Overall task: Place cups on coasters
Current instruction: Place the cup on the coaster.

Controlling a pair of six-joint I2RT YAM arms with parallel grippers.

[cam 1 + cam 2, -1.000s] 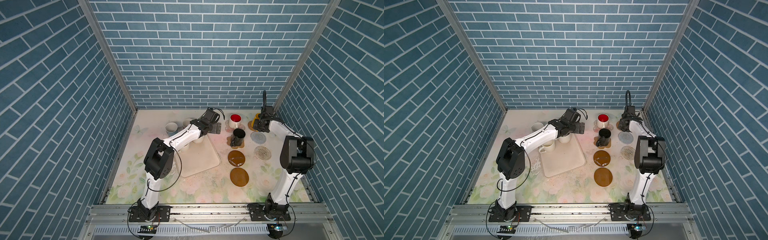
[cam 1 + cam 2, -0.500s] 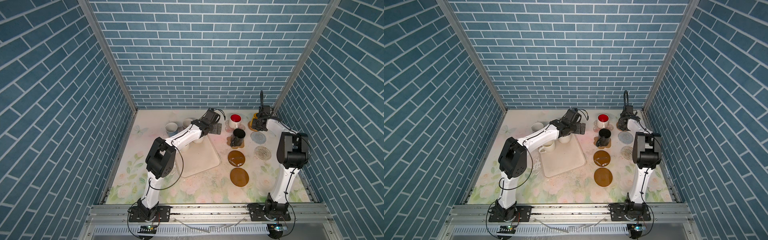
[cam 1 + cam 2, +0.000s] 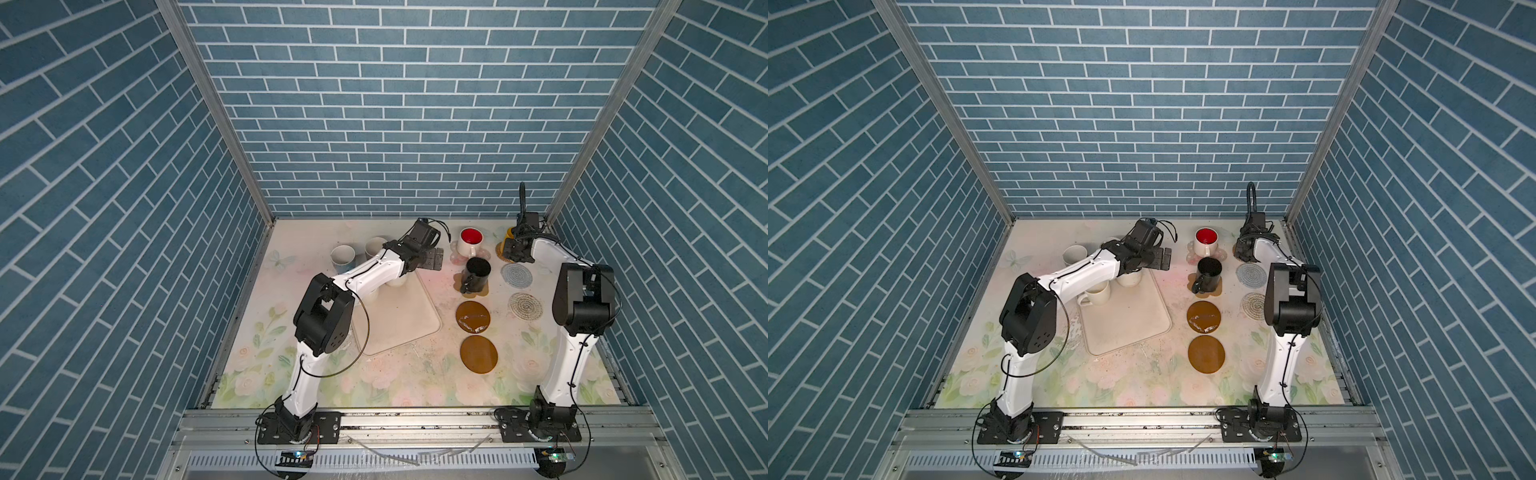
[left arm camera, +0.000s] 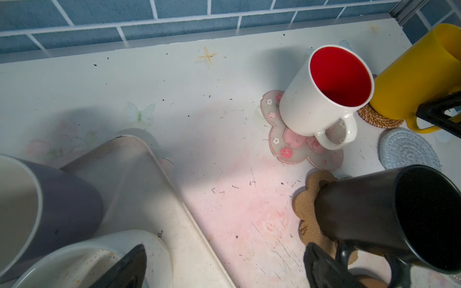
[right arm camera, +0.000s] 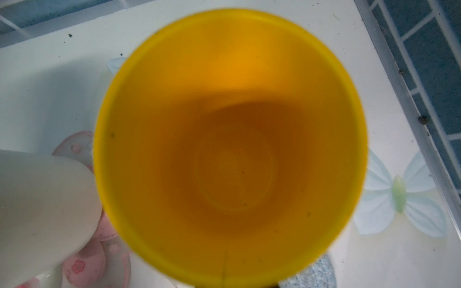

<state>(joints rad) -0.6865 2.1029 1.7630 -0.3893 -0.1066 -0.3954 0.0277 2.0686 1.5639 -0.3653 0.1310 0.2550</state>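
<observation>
At the back right the yellow cup [image 3: 508, 240] stands on the woven rattan coaster [image 4: 379, 121]. My right gripper [image 3: 516, 249] is shut on its handle; the cup's inside fills the right wrist view [image 5: 229, 149]. The white cup with red inside [image 3: 471, 241] sits on the pink flower coaster [image 4: 294, 149], and the black cup [image 3: 477, 273] on the brown paw-print coaster [image 4: 305, 207]. My left gripper [image 3: 432, 259] hangs open and empty over the tray's back corner, above a cream cup [image 4: 74, 259] and beside the lavender cup [image 4: 64, 202].
The blue woven coaster [image 3: 516, 275], the whitish spiral coaster [image 3: 526, 306] and two brown discs [image 3: 473, 316] [image 3: 478, 354] lie bare. The cream tray [image 3: 407, 320] lies mid-table. A light blue cup [image 3: 343, 257] stands left of it and another cream cup [image 3: 1096, 295] on its left back part. Walls close in behind and right.
The right arm's elbow has swung slightly left and back while its gripper stays at the yellow cup. The left arm has barely shifted and its gripper stays open.
</observation>
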